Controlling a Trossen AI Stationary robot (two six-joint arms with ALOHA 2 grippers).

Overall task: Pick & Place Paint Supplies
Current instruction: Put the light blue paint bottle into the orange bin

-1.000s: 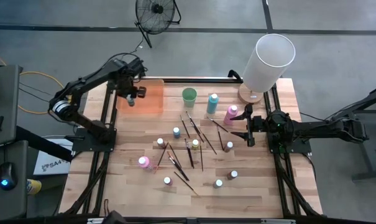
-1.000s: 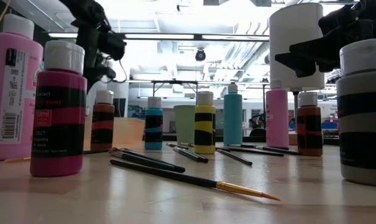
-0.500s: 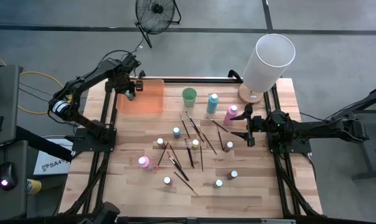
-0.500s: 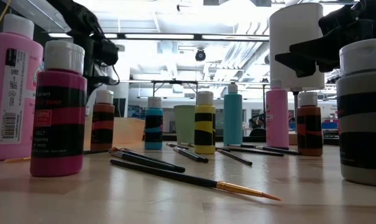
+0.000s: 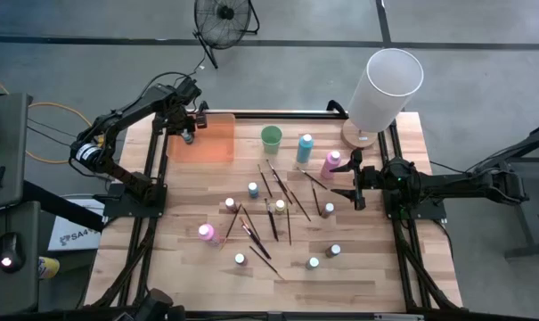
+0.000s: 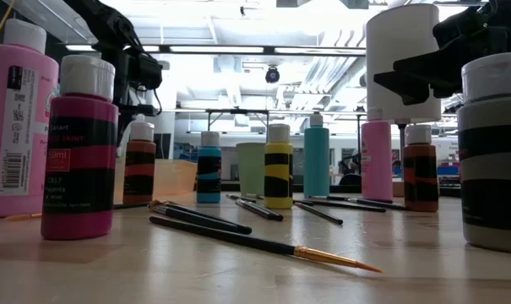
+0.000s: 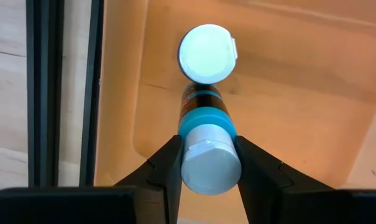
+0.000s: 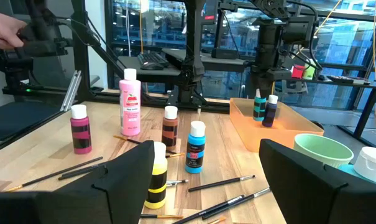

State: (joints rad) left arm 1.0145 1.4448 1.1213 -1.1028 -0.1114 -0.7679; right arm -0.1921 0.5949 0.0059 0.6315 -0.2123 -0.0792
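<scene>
A small teal paint bottle (image 7: 207,134) with a pale cap hangs pinched between the fingers (image 7: 165,167) of the left gripper (image 5: 188,136), upright over the orange tray (image 5: 217,143) at the far left corner of the table (image 5: 367,267). Just beside it in the tray stands a dark bottle (image 8: 271,111) with a white cap. The other paint supplies are spread over the middle of the table: small bottles such as a yellow one (image 6: 278,166) and a blue one (image 8: 195,147), a tall blue bottle (image 5: 305,147), a tall pink bottle (image 5: 330,163), and thin dark brushes (image 5: 272,211) scattered between them. A green cup (image 5: 271,138) stands near the tray. The right gripper (image 5: 353,186) hovers at the right edge of the table, fingers spread wide and holding nothing, just beside the tall pink bottle. A white cylinder (image 5: 385,87) stands at the far right corner.
</scene>
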